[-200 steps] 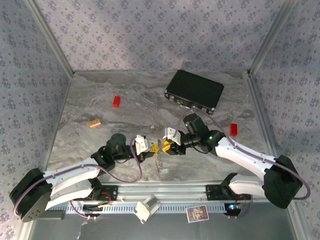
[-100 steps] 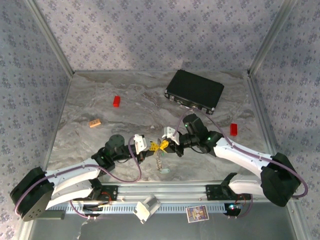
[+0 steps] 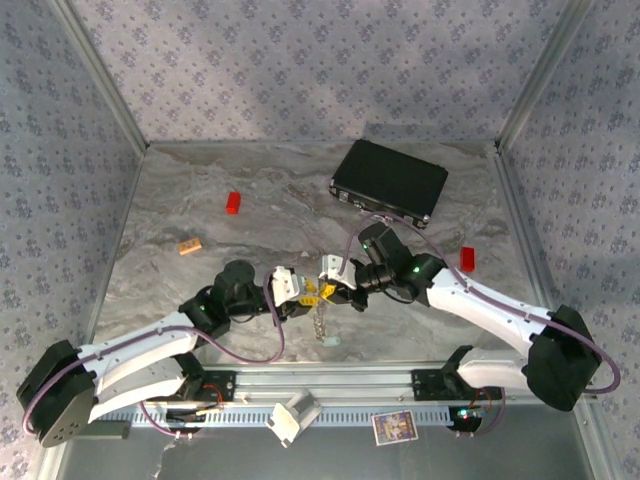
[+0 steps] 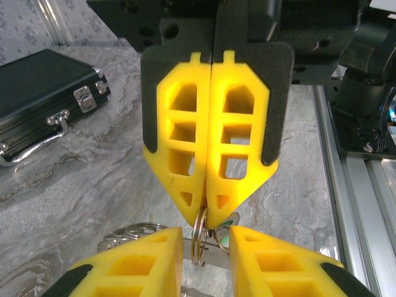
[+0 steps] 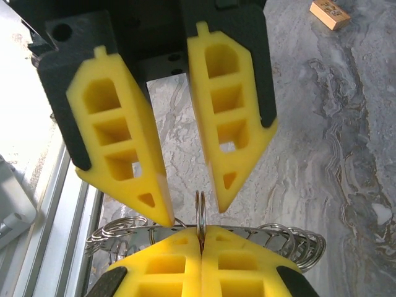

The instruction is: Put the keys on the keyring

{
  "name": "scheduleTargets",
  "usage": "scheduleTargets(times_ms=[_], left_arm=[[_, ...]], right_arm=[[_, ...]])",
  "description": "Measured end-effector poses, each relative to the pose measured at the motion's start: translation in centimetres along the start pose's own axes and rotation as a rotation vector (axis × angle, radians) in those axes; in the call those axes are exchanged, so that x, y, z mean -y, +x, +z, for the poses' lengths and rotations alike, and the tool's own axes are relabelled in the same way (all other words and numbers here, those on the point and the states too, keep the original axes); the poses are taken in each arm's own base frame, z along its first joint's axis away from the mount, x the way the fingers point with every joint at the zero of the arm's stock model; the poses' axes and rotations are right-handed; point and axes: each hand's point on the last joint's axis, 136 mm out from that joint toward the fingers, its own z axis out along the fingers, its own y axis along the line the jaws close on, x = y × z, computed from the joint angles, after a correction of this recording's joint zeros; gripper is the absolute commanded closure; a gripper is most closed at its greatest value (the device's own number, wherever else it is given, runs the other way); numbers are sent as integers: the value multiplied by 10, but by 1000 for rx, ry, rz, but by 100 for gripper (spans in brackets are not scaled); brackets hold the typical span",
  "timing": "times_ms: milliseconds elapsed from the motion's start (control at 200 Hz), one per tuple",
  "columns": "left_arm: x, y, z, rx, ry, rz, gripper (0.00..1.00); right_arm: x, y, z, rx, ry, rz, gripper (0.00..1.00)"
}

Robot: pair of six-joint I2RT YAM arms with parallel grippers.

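Regrip stage, I'd say. From overhead, the left gripper (image 3: 306, 292) and right gripper (image 3: 329, 292) meet nose to nose over the near middle of the table (image 3: 270, 215). The keyring (image 3: 319, 318) dangles beneath them, off the surface, with a mint-headed key (image 3: 330, 340) at the bottom. That's the one key I can count. Elsewhere there's one black case (image 3: 390, 182), a red block (image 3: 232, 203) on the left, a second red block (image 3: 467, 259) on the right, and one orange-tan block (image 3: 190, 245). On the left wrist cam, the right gripper (image 4: 207, 218) is pressed flat shut, pinching a small loop (image 4: 198, 242) of the keyring. The left one's own jaws stand a little apart either side of that loop, gripping nothing. The right wrist cam agrees: shut pads on the upright loop, the left's fingers (image 5: 232, 124) part open around it, and the fringed keyring (image 5: 291, 240) running across behind with more loops than I can count. Next, I reckon the left needs to close squarely on something that thin without twisting it, which looks fiddly.
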Motion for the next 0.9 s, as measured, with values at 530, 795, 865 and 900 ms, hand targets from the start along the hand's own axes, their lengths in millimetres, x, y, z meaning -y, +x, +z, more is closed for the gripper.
scheduleTargets(times_ms=[530,795,865,900], left_arm=[[2,8,1,-43,13,9,79],[3,8,0,-42,16,8,82],[3,8,0,-41,17,9,82],[3,8,1,-41,18,8,83]], right_arm=[[-3,6,4,-96,-6,-57,100],[-5,5,5,-115,-6,-80,100],[-6,4,5,-115,-11,-83,100],[-7,4,6,-115,-13,-85,100]])
